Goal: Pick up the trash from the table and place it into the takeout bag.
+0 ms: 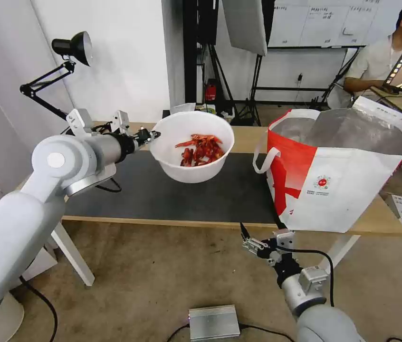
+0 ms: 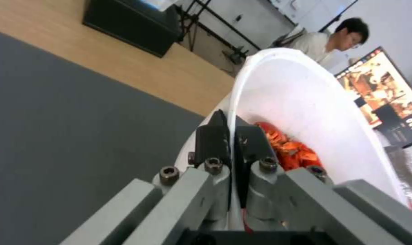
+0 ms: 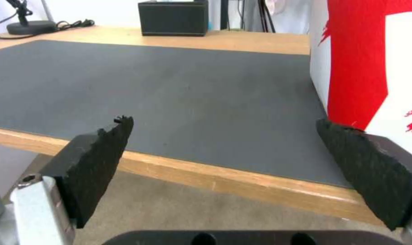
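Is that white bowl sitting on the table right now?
No: the left gripper pinches the rim of the white bowl and holds it in the air above the dark mat, beside the takeout bag.

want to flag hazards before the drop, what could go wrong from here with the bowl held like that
The left gripper pinches only the thin rim of the white bowl, held above the mat, so it may slip or tip and spill the red shells. The takeout bag stands soft-sided at the table edge; a bump from the bowl could push it over. The right gripper waits open in front of the edge.
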### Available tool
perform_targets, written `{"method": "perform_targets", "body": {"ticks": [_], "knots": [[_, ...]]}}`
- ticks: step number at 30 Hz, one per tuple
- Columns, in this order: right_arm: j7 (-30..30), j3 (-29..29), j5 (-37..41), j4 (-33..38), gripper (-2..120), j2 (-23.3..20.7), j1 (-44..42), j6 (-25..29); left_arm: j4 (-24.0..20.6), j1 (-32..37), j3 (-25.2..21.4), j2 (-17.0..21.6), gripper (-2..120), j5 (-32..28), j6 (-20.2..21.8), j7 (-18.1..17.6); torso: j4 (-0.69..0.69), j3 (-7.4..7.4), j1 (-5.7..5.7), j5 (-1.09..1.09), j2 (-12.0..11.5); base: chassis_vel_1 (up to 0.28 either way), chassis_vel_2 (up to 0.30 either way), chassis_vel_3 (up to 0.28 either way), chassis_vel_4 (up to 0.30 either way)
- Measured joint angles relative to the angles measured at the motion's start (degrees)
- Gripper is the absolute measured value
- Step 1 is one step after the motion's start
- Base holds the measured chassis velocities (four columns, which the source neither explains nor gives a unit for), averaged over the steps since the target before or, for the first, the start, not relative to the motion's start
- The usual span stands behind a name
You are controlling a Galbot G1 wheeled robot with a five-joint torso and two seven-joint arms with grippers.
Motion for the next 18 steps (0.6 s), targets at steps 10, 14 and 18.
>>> {"method": "perform_targets", "body": {"ticks": [10, 14, 18], "knots": [[0.0, 0.0, 0.0, 0.0, 100, 0.0, 0.0, 0.0, 0.9, -2.7, 0.9, -3.4, 0, -1.7, -1.2, -1.0, 0.0, 0.0, 0.0, 0.0, 0.0, 0.0, 0.0, 0.0, 0.0], [0.0, 0.0, 0.0, 0.0, 100, 0.0, 0.0, 0.0, 1.7, -4.2, 1.8, -5.1, 0, -1.8, -1.4, -1.1, 0.0, 0.01, 0.0, 0.0, 0.0, 0.0, 0.0, 0.0, 0.0], [0.0, 0.0, 0.0, 0.0, 100, 0.0, 0.0, 0.0, 2.7, -6.1, 2.8, -7.2, 0, -1.8, -1.6, -1.1, 0.0, 0.01, 0.0, 0.0, 0.0, 0.0, 0.0, 0.0, 0.0]]}}
